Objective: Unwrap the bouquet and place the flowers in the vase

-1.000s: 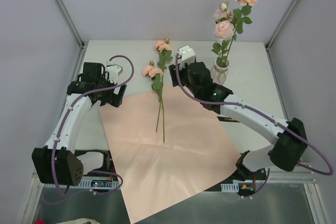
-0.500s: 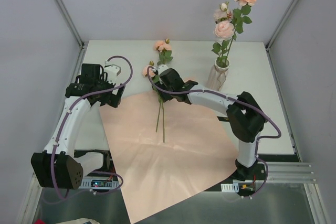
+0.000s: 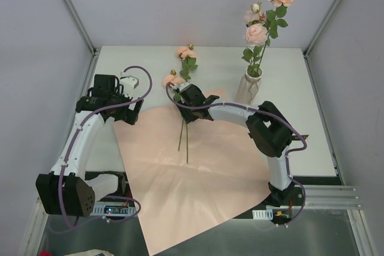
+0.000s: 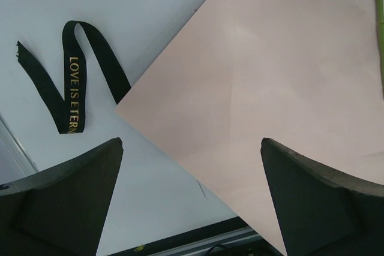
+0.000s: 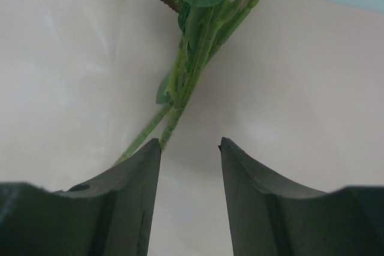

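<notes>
Flowers [image 3: 182, 136] still on the paper, and the right end effector [image 3: 186, 107] has just dropped onto them.
Within the last second the right arm has swung away from the vase [image 3: 251, 86], where other roses already stand, and come down low over the two lying across the pink paper sheet [image 3: 198, 178]. Its jaws have narrowed but are still apart, and the stems [image 5: 180, 88] sit just off the left finger's tip, so nothing is gripped yet. The left end effector [image 4: 191, 142] hangs released and wide over the sheet's corner, beside the black ribbon [image 4: 72, 82] on the desk [image 3: 300, 88]. The next pick appears to be starting.
</notes>
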